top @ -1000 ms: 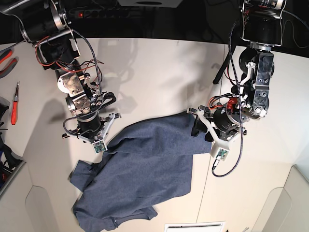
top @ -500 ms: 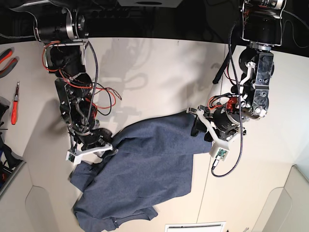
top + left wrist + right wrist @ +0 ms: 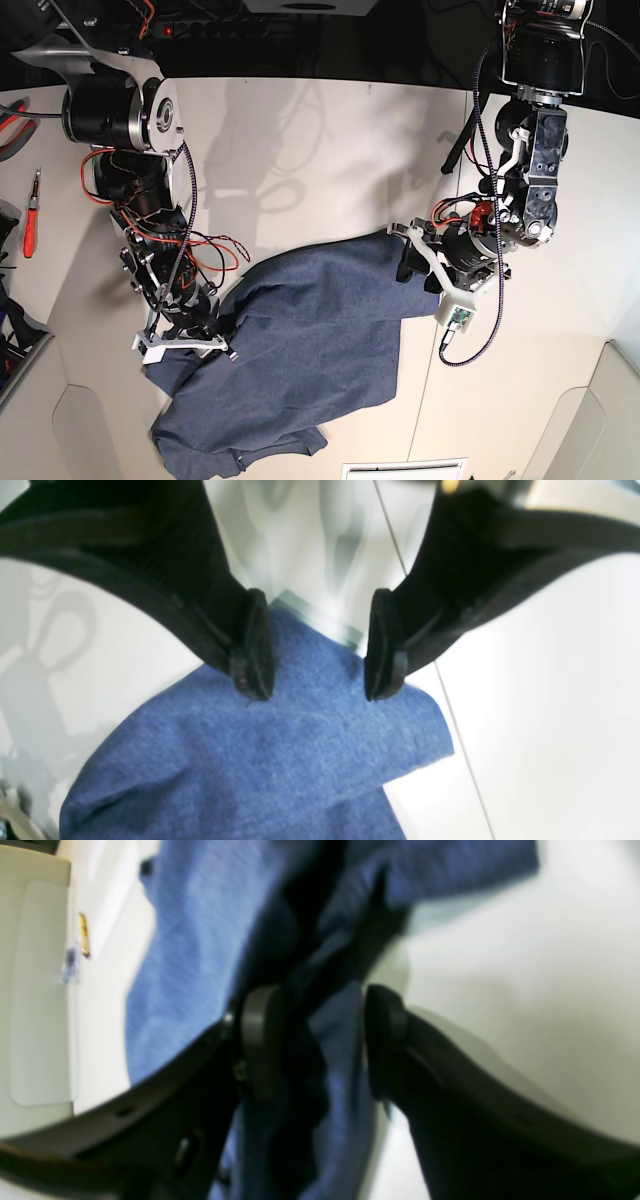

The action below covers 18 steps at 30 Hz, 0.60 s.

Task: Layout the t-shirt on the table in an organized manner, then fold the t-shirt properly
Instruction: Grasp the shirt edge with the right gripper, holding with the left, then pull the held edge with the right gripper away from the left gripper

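- The t-shirt lies mostly spread out, with some folds, on the white counter, not flat yet. Its lower part is bunched up near the front edge of the counter.
- The left gripper sits over one corner of the t-shirt. Its jaws are about half open and it holds nothing. Cloth lies between and under the fingers, but they do not pinch it.
- The right gripper is at the other side of the t-shirt, down in the folds. Its jaws stand apart with cloth between them. The wrist picture is blurry, so one cannot tell if the cloth is held or just lying there.
- What could go wrong: the left gripper could close too high and miss the corner, because the cloth is thin and flat on the counter.
- The right gripper could grab two layers at once, since the t-shirt is folded over on itself there. Then the t-shirt would not open out when pulled.
- If only one gripper has a grip, a pull would drag the whole t-shirt sideways, not stretch it.
- The bunched part of the t-shirt is close to the front edge of the counter. A hard pull that way could slide it off.
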{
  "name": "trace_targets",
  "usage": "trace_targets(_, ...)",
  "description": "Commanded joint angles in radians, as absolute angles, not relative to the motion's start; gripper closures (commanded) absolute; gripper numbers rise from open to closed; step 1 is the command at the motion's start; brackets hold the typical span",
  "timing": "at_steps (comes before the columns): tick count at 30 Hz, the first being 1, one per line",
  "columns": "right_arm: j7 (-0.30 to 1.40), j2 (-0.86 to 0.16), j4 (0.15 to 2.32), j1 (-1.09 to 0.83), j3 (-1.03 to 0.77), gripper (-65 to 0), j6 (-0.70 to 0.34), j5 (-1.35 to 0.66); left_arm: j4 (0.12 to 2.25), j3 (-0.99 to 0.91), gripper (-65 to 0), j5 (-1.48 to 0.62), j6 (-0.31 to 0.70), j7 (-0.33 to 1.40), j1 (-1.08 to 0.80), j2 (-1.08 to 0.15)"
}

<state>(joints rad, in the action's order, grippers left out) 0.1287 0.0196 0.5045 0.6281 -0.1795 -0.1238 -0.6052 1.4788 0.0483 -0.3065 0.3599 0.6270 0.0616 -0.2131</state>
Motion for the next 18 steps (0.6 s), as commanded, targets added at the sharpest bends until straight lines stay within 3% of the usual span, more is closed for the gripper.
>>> trace_targets(1,0.108,0.022,0.521,0.675,-0.182,-26.3,-0.143,-0.61,1.495,0.046,-32.9,-0.316,0.363,0.603,0.08,-0.217)
trace_targets(8,0.101,0.022,0.521,0.707,-0.182,-26.2,-0.172,-0.61,1.495,0.046,-32.9,-0.316,0.363,0.603,0.08,-0.217)
trace_targets(12,0.098,0.022,0.52,0.706,-0.182,-20.3,-0.172,-0.61,1.495,0.046,-32.9,-0.316,0.363,0.603,0.08,-0.217)
trace_targets(18,0.098,0.023,0.512,0.706,-0.182,-20.1,-0.164,-0.609,1.495,0.046,-32.9,-0.315,0.363,0.603,0.08,-0.217)
